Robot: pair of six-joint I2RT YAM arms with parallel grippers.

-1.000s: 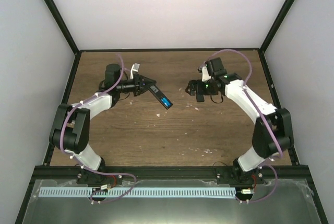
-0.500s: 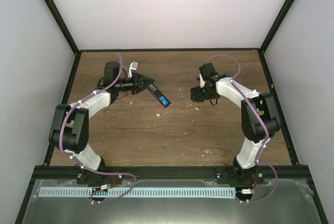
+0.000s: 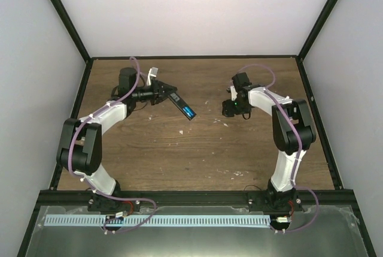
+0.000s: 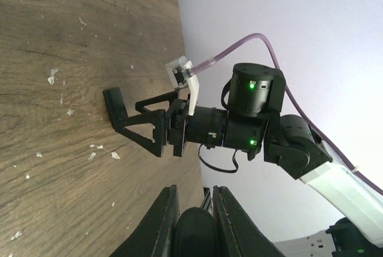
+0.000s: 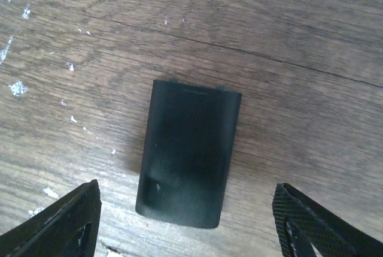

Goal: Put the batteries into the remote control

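My left gripper (image 3: 167,96) is shut on one end of the slim black remote control (image 3: 181,106) and holds it tilted above the table. Bright blue batteries (image 3: 190,113) show in its open lower end. In the left wrist view the remote's dark end (image 4: 195,234) sits between the fingers (image 4: 163,227). My right gripper (image 3: 230,109) points down, open, over the small black cover piece (image 5: 189,152), which lies flat on the wood between the wide-spread fingertips (image 5: 64,224). The right gripper also shows in the left wrist view (image 4: 122,116).
The brown wooden table (image 3: 197,149) carries pale specks of debris (image 5: 18,87). Black frame posts and white walls close in the back and sides. A metal rail (image 3: 179,220) runs along the near edge by the arm bases.
The right arm has folded in, its elbow swinging up and back, with its gripper coming down low over nearly the same spot. The left gripper has lifted the remote slightly toward the back.
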